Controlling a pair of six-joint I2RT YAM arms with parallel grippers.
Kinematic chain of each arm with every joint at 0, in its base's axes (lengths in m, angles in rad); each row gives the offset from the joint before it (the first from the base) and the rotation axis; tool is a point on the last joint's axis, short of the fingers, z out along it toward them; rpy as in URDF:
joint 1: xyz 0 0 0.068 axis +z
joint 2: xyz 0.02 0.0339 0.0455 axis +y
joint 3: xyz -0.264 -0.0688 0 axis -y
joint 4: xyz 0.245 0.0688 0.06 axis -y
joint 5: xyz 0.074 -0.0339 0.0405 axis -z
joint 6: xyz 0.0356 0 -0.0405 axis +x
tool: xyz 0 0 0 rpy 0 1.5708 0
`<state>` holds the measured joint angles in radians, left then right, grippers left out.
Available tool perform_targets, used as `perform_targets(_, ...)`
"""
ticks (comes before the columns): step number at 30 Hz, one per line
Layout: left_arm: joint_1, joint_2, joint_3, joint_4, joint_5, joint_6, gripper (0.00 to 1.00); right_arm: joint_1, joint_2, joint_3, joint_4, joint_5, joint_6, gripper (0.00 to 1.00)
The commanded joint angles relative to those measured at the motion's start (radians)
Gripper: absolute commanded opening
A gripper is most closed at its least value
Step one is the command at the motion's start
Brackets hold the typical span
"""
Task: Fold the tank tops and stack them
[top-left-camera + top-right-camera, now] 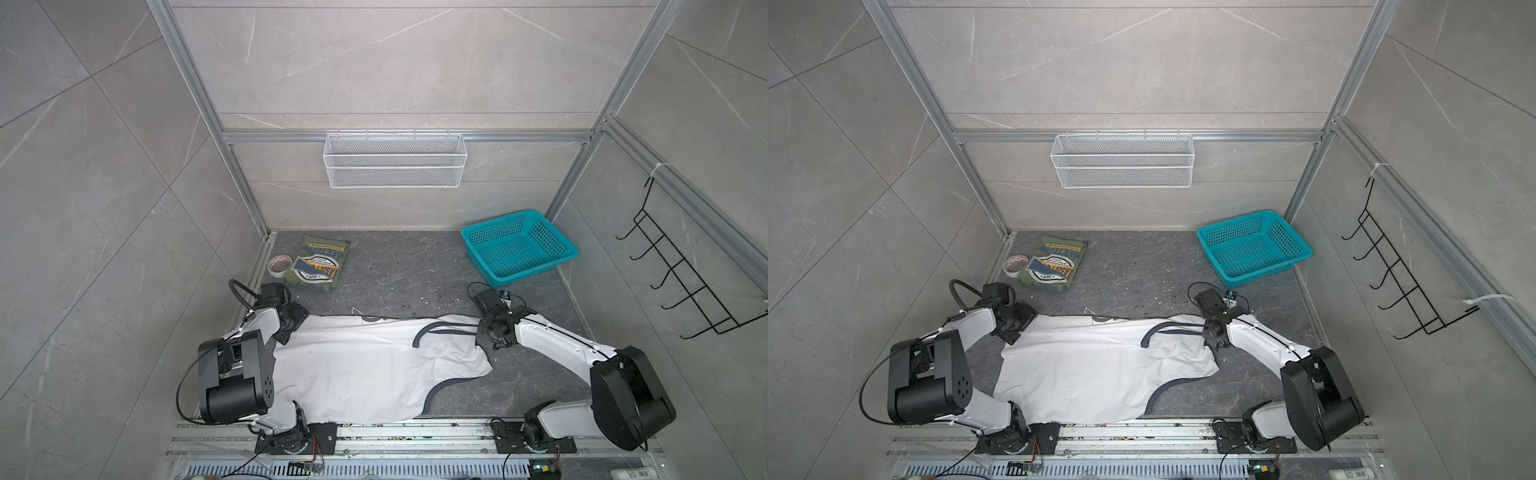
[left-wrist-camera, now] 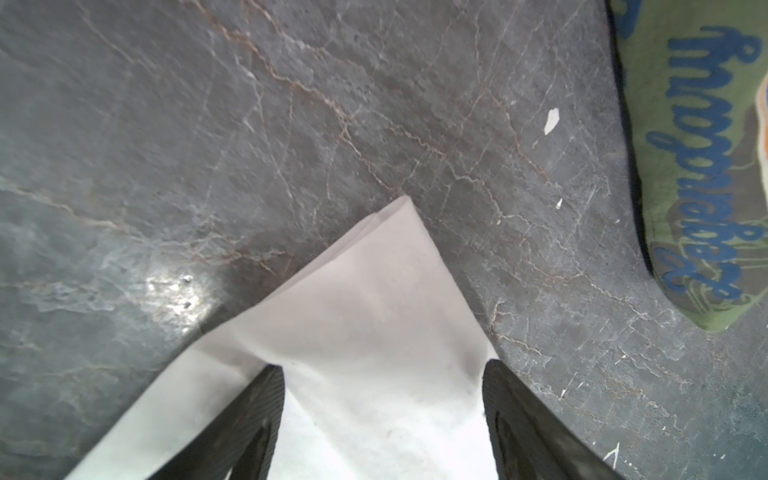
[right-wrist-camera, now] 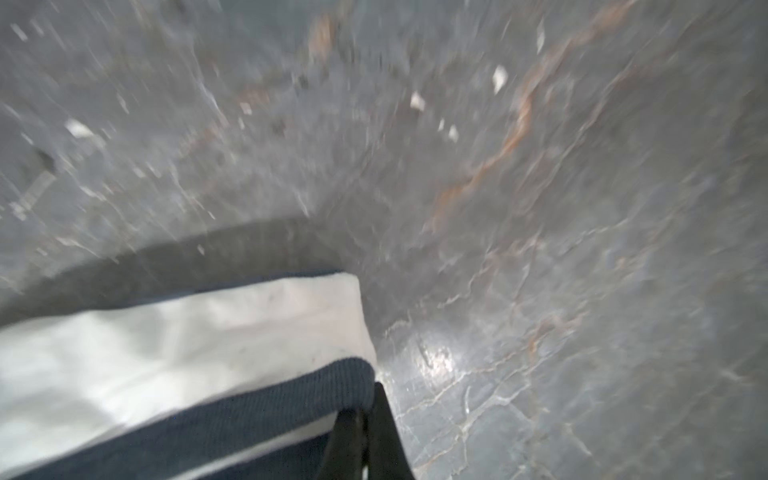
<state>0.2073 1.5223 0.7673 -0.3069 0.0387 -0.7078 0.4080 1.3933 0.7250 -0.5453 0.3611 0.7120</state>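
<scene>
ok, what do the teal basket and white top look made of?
Teal basket: likely moulded plastic, slightly glossy; uniform lattice holes in its walls. White tank top: soft matte cloth; it wrinkles and drapes. Its dark trim: ribbed knit, ribs visible in the right wrist view.

The tabletop (image 1: 415,274) is lying open far-centre; basket (image 1: 536,266) is blocking far right, green top (image 1: 328,249) and bowl (image 1: 279,265) far left.

left tool (image 2: 384,370) wide apart, right tool (image 3: 365,411) tight together, both low
</scene>
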Motion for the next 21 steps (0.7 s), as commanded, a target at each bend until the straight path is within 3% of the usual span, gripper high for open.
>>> perform_targets(1, 0.020, 0.041, -0.009, -0.036, -0.020, -0.009, 0.79, -0.010, -0.002, 0.003, 0.073, -0.035, 0.039, 0.09)
perform_targets(5, 0.020, 0.035, -0.001, -0.043, -0.028, 0.002, 0.80, -0.052, 0.044, 0.077, 0.015, -0.002, 0.063, 0.11)
perform_targets(14, 0.017, 0.068, 0.003, -0.003, 0.063, 0.024, 0.84, -0.206, 0.220, 0.136, 0.124, -0.116, 0.025, 0.14)
perform_targets(15, 0.015, 0.068, 0.004, 0.003, 0.077, 0.028, 0.85, -0.211, 0.228, 0.143, 0.123, -0.131, 0.024, 0.17)
perform_targets(19, 0.005, 0.000, 0.010, -0.019, 0.083, 0.022, 0.86, -0.213, 0.165, 0.148, 0.082, -0.153, -0.003, 0.47)
perform_targets(21, -0.006, -0.059, 0.027, -0.048, 0.073, 0.012, 0.88, -0.212, 0.099, 0.150, 0.047, -0.166, -0.038, 0.56)
